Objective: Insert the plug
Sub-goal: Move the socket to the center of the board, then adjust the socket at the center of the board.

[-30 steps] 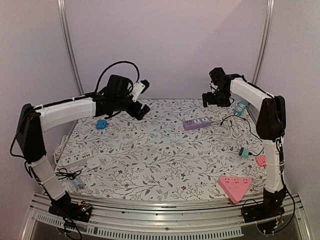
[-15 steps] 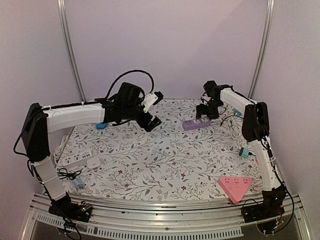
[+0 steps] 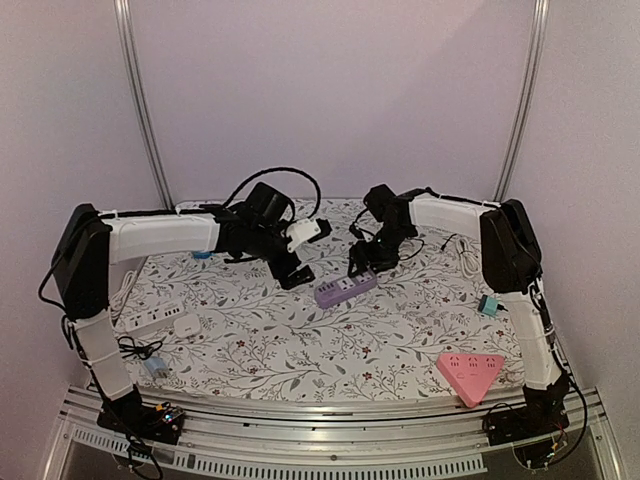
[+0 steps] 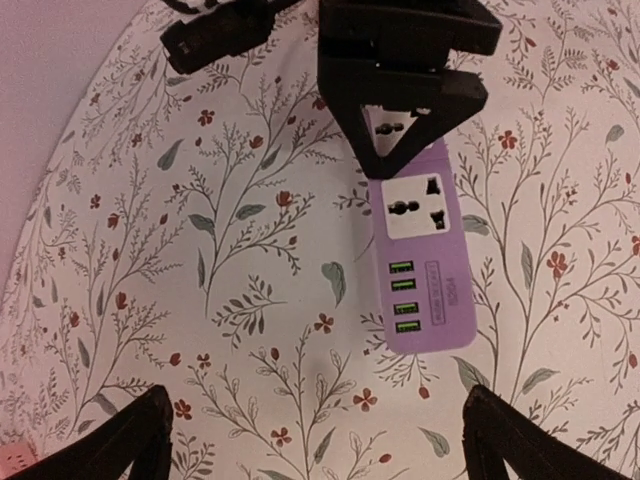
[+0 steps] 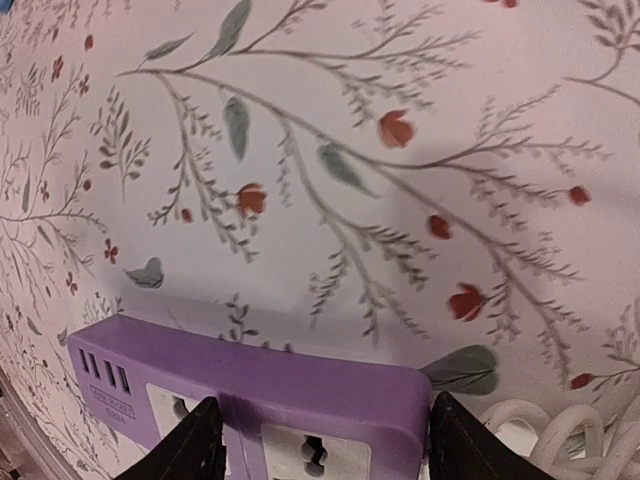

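The teal plug (image 3: 487, 304) lies near the table's (image 3: 250, 345) right edge, well apart from my half-closed right gripper (image 5: 318, 445), which straddles the purple power strip (image 4: 418, 270), presumably to steady it, though I cannot tell if it grips, while my left gripper (image 4: 315, 425) hovers beyond, wide open and empty.

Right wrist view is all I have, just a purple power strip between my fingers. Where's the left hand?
Observer: The left hand hovers just left of the purple power strip, open and empty.
Operator: What's on the strip's top face?
Observer: The left wrist view shows two universal sockets and four green USB ports.
Operator: Any plug nearby?
Observer: What looks like a small teal plug on a black cord lies on the table, far right.
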You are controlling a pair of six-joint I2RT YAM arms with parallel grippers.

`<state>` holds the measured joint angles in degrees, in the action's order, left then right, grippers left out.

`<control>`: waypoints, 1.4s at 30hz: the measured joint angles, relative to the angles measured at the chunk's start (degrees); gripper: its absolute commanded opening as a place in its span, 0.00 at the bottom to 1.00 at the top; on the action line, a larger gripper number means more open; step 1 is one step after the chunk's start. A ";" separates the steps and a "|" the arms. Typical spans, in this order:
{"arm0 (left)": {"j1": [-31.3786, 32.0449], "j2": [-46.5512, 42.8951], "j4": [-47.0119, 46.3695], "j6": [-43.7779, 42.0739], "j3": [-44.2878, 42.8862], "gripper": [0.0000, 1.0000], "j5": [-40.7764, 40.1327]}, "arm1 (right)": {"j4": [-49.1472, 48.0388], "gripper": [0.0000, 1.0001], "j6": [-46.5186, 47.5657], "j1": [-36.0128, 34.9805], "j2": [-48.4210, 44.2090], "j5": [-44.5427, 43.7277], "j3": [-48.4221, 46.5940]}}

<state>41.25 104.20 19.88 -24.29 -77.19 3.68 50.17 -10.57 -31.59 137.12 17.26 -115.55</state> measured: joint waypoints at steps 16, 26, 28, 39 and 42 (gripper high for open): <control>4.76 5.49 15.06 3.67 -2.58 1.00 6.54 | -8.22 0.91 -16.81 -9.31 -21.99 -3.48 20.50; 7.80 -14.73 12.57 13.35 14.58 0.99 1.99 | -11.21 0.99 18.38 -9.81 -33.83 3.56 30.23; 5.51 -19.06 12.07 15.58 15.43 0.99 -1.27 | -11.10 0.99 29.86 -10.16 -33.83 5.49 32.26; -4.07 -31.06 12.85 22.62 18.53 1.00 -10.45 | -3.32 0.99 77.55 -17.09 -18.51 2.56 20.61; -6.54 -31.26 14.45 23.04 18.53 0.99 -11.50 | -0.35 0.97 82.31 -18.60 -14.05 0.72 18.16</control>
<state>34.72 72.95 34.33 -1.26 -58.65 -7.81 49.82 71.75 -50.19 123.07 17.98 -97.38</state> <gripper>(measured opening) 0.995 0.987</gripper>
